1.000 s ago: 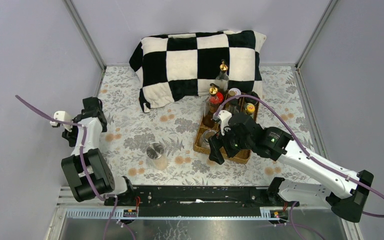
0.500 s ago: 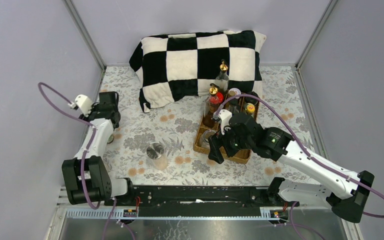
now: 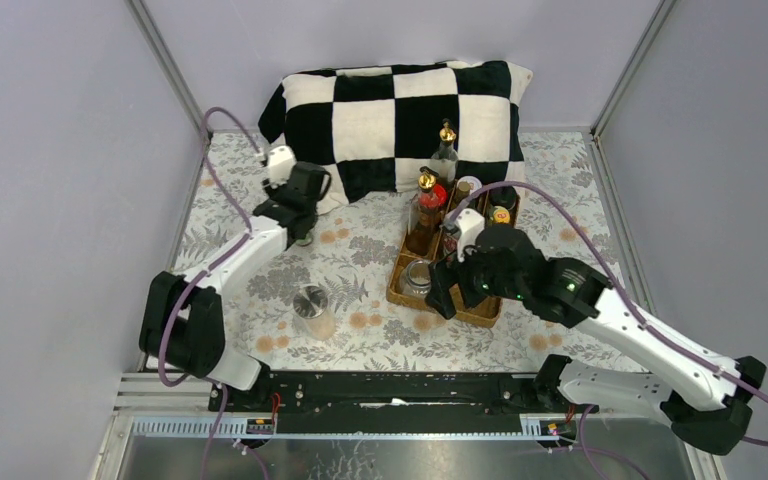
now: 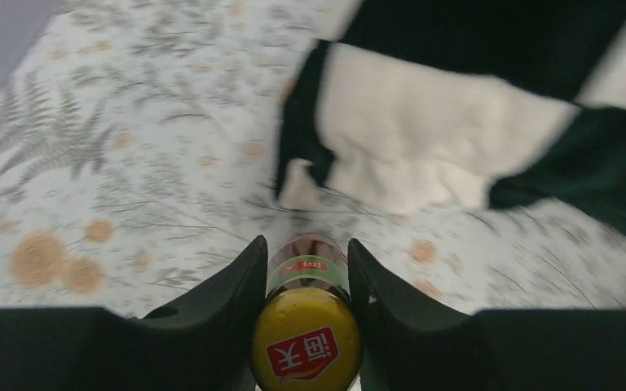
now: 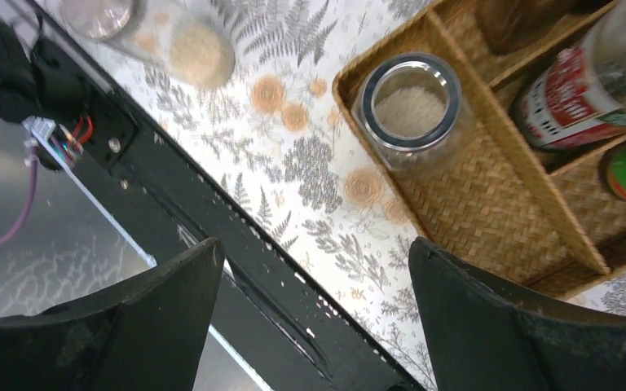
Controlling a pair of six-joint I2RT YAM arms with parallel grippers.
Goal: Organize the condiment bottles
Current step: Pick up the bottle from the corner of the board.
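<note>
Between left jaws, unseen overhead: yellow-capped bottle (image 4: pixel 306 350).

place: robot lab cell | cues: plain grey walls (image 3: pixel 50 120), aluminium frame posts (image 3: pixel 168 70)

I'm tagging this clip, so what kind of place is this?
Probably a robot test booth, not a home kitchen: plain grey walls enclose a floral-clothed table, and two arms are bolted to a black rail.
</note>
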